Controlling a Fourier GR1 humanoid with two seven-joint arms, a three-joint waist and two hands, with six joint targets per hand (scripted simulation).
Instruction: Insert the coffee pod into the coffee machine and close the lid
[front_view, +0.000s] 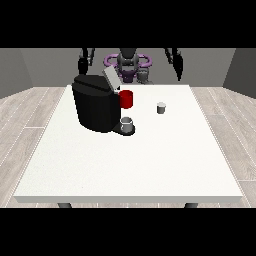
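Front view shows the coffee pod (161, 108) standing upright on the white table (130, 160), a small grey cylinder with its long axis vertical and its flat top up, so it points at nothing sideways. It sits apart from the coffee machine (97, 102), toward the view's right of it, with the red part (126, 99) and the cup (127, 124) on the machine's tray between them. The machine's lid (111, 78) is tilted up and open. From the pod, both hands are well apart, raised beside the robot's body at the far edge. The hand at the view's right (177, 67) looks nearer the pod than the hand at the view's left (83, 63). Neither holds anything; whether their fingers are straight or curled I cannot tell. I judge the reach would come from the right of the view, down and toward the camera.
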